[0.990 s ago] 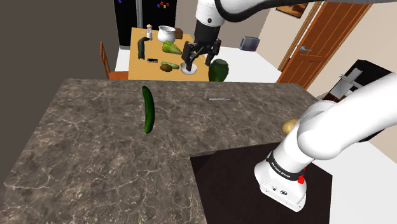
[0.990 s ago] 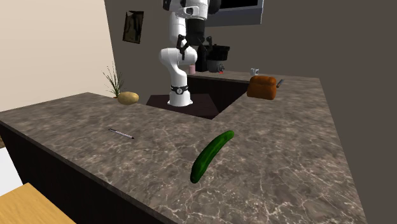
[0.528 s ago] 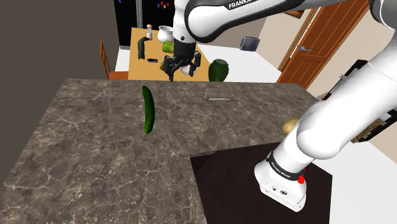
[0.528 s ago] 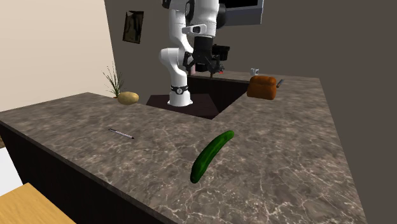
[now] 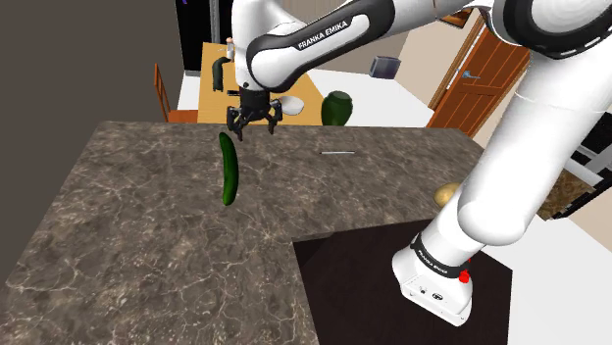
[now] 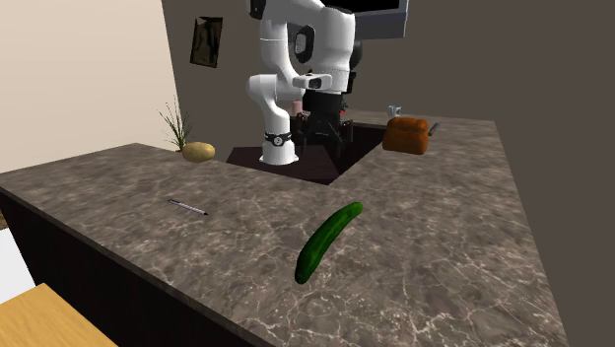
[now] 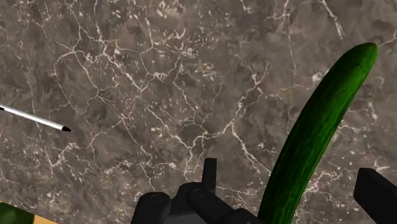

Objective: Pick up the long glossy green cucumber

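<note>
The gripper [image 5: 253, 125] is held above the dark marble countertop [image 5: 127, 225], with its fingers spread apart and nothing grasped. The glossy green cucumber [image 5: 229, 169] is laid flat on the countertop. Its long axis runs from near the far edge, as the shoulder view has it, inward toward the middle. The gripper is placed over the far-edge end. In the wrist view the cucumber is seen passing between the fingers, untouched, its length set across the line joining them. A descent, perhaps shifted toward mid-length, is judged necessary.

2 exterior views oppose across counter [image 5: 118, 225] — wrist close, looking down.
</note>
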Robot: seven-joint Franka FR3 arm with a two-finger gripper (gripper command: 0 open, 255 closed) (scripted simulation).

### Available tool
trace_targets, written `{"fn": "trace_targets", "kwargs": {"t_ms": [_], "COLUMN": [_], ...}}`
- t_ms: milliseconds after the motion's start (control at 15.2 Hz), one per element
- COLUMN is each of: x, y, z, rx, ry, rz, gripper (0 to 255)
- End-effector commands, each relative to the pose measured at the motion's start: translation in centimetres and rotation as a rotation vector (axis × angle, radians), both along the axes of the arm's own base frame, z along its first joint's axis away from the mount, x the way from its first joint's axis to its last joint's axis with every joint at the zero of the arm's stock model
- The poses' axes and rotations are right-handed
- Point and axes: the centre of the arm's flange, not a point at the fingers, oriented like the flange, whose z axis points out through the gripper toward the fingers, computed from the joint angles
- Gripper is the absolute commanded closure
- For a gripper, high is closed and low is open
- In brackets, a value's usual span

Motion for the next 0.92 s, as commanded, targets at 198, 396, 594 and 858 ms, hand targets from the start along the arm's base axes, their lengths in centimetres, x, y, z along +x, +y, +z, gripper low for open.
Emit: {"fn": "trace_targets", "kwargs": {"t_ms": [198,396,594,858], "x": [4.6,7.2,9.8,10.9], "y": [0.9,1.4,1.7,1.8], "z": [-5.7,-8.8,-12.0,-14.4], "rx": [-0.009,-0.013,-0.018,-0.020], "ry": [0.021,0.033,0.045,0.050], "rz": [-0.060,-0.095,-0.130,-0.145], "gripper": [0,0,0,0]}}
